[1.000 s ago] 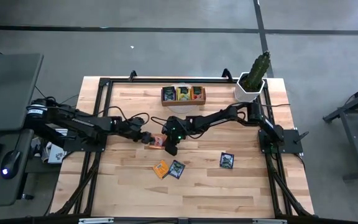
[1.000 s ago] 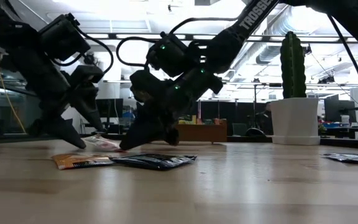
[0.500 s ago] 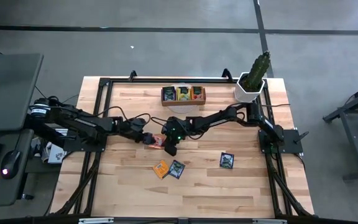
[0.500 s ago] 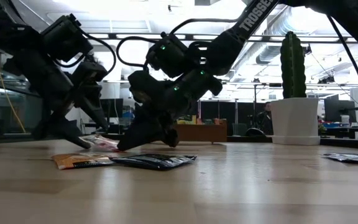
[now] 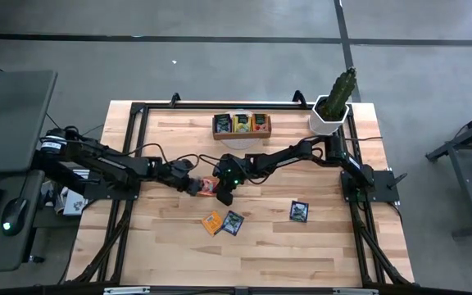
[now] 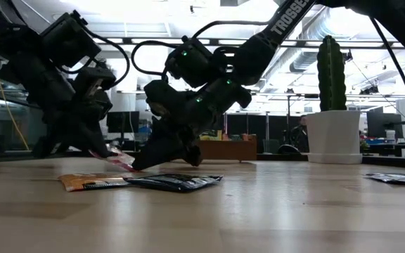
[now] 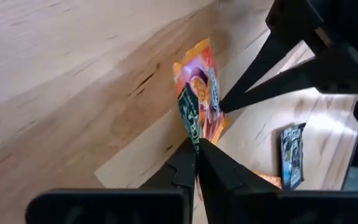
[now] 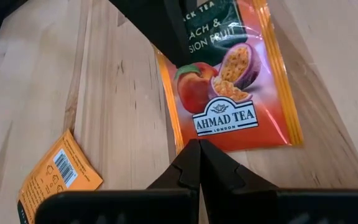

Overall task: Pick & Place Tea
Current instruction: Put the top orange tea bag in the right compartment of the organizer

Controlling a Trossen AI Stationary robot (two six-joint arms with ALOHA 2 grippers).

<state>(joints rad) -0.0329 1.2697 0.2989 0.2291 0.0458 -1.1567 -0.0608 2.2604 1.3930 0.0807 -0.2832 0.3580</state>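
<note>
Left gripper (image 5: 197,186) pinches orange sachet (image 5: 208,186) | right gripper (image 5: 222,195) adjacent

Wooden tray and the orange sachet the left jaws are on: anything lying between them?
Yes. In the high view, the right gripper's wrist and cables lie partly between the wooden tray and the orange sachet; the left gripper and right gripper sit beside the sachet.
</note>
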